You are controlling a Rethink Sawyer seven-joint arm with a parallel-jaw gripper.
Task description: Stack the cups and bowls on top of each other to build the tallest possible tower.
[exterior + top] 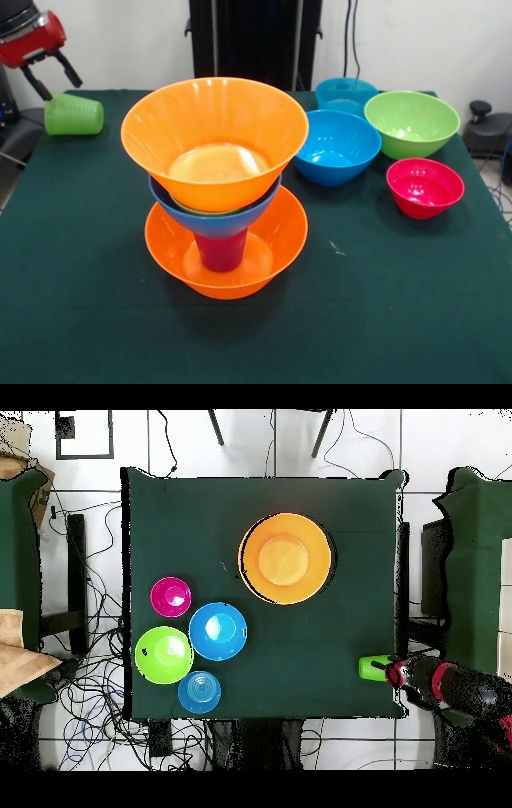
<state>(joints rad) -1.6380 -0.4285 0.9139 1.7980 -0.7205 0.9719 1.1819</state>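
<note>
The tower stands mid-table. A wide orange bowl (268, 240) holds an upright red-magenta cup (220, 250). A blue bowl (214, 218) rests on the cup, and a second large orange bowl (214, 132) (286, 559) sits nested in the blue one, tilted a little. A light green cup (74, 114) (372, 667) lies on its side at the table's edge. My gripper (62, 90) (396, 674) hangs just above and behind it, open, with nothing between its black fingers (36, 82).
Loose bowls cluster beside the tower: a blue one (336, 148) (217, 631), a lime green one (412, 122) (163, 654), a teal-blue one (346, 94) (199, 692) and a small red-pink one (425, 186) (170, 596). The table (96, 320) has a dark green cloth.
</note>
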